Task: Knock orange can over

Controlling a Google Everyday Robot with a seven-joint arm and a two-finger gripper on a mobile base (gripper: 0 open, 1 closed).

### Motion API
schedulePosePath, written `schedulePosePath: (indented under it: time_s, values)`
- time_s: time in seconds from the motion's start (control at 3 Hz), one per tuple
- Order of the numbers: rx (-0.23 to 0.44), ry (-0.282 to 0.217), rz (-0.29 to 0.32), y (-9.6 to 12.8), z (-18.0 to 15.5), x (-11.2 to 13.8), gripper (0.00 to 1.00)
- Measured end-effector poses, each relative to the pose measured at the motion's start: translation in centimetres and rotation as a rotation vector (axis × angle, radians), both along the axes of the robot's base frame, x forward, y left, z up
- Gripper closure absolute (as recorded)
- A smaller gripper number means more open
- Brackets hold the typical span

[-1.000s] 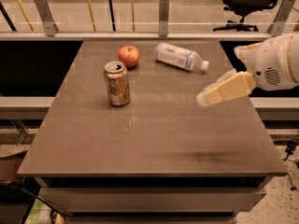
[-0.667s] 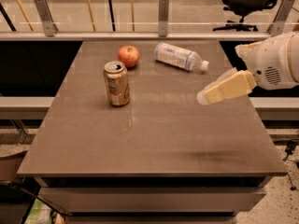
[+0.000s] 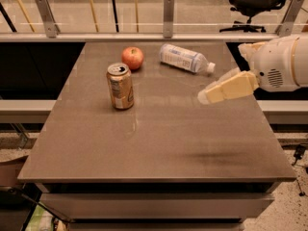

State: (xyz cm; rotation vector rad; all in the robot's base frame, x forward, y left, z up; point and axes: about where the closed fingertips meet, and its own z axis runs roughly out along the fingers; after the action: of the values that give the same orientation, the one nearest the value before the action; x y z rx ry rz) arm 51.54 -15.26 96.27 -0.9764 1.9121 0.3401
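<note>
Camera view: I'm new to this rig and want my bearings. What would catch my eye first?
The can stands upright left of centre on the table, with the apple just behind it and the bottle lying on its side at the back. The pale pincer hangs over the table's right side, pointing left toward the can, well apart from it.

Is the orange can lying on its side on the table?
No, the orange can stands upright on the table, and the gripper hovers apart from it over the table's right part.
</note>
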Motion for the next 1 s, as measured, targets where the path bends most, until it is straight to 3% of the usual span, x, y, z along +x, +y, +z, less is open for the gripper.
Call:
schedulePosePath:
  time_s: [1.0]
  values:
    - [0.211, -0.178, 0.109, 8.1, -1.5, 2.5, 0.0]
